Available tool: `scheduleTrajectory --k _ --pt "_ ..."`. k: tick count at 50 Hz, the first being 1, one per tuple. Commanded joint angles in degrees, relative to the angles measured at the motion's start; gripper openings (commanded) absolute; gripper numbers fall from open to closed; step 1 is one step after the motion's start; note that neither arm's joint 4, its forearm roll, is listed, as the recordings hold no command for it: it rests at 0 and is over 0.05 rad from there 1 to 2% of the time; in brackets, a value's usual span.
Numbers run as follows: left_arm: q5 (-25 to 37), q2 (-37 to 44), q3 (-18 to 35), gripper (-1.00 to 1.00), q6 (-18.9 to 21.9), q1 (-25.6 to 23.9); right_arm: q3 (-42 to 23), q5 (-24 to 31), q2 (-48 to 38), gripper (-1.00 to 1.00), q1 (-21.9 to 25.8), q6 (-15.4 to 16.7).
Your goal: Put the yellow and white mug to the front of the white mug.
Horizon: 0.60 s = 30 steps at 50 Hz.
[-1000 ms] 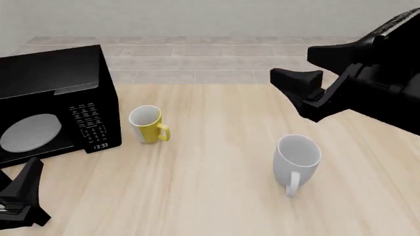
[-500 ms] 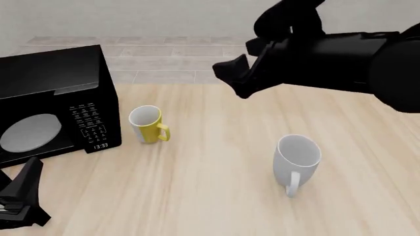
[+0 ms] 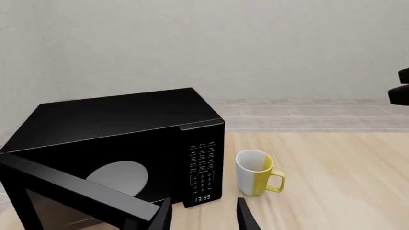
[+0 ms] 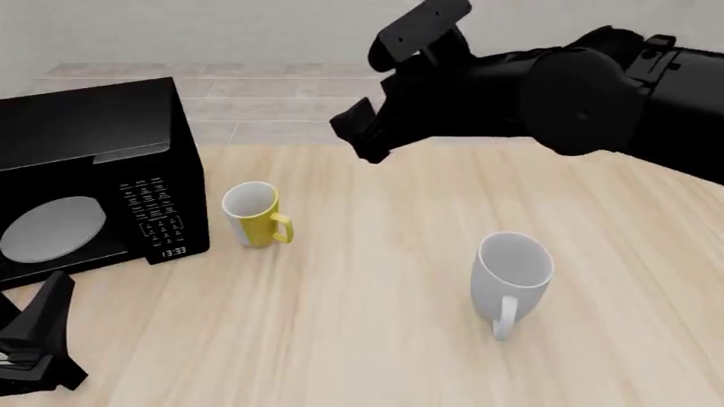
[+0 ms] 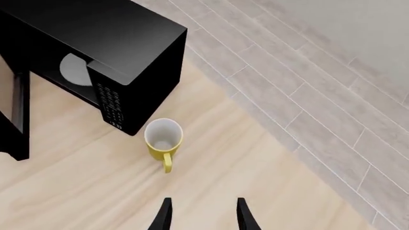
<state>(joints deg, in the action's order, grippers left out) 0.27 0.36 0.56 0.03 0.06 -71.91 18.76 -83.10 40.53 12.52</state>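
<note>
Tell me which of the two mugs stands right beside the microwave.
The yellow and white mug, the smaller one with the yellow handle, stands next to the microwave. The larger white mug stands apart on open table, further right.

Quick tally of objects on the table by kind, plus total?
Mugs: 2, the yellow and white mug and the white mug
Microwaves: 1, the black microwave, door open
Total: 3

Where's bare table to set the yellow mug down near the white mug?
Bare wood lies all round the white mug, widest between it and the yellow mug and on its near side. It is crowded only at the left, where the yellow mug stands beside the microwave.
</note>
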Motion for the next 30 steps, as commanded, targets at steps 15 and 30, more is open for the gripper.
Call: scheduleTrajectory --k 15,30 --pt "-0.06 -0.23 -0.25 1.0 0.07 -0.02 -5.47 -0.87 -10.59 1.0 3.0 0.26" --pt "0.22 -0.16 0.09 1.0 0.06 -0.02 -8.16 -1.18 -15.8 1.0 5.32 -1.51"
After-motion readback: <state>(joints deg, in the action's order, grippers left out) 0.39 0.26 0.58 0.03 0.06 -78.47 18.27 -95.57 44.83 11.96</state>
